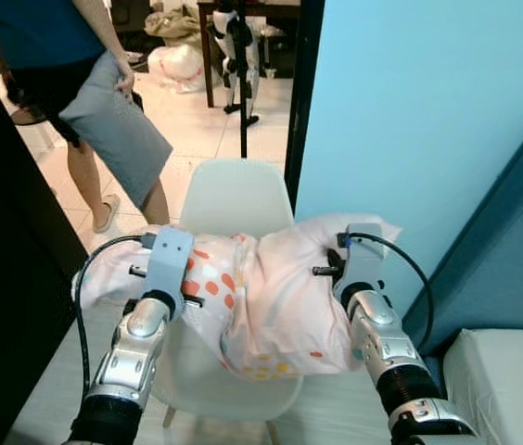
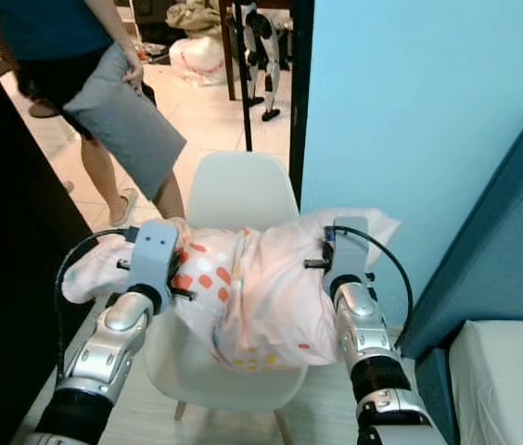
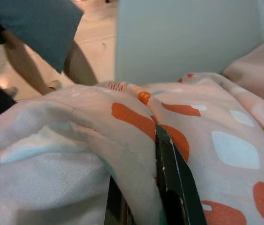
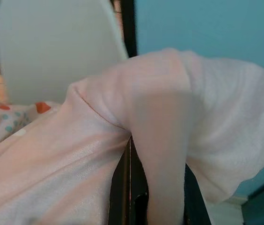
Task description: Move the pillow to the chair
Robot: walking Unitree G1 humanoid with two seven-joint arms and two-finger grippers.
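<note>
A pale pink pillow [image 1: 271, 292] with orange, white and yellow spots hangs between my two arms, sagging in the middle just above the seat of a white plastic chair [image 1: 239, 193]. My left gripper [image 3: 141, 187] is shut on the pillow's left end, and cloth folds over its black fingers [image 3: 174, 173]. At the pillow's right end my right gripper [image 4: 143, 192] is shut on a fold of the cloth. The chair's backrest [image 2: 241, 190] rises behind the pillow.
A person [image 1: 95, 93] in a blue top and black shorts stands behind the chair on the left. A blue wall [image 1: 410, 120] is close on the right, and a dark panel [image 1: 2, 260] on the left. A mattress corner [image 1: 503, 380] lies low right. A black stand [image 1: 241, 83] is behind.
</note>
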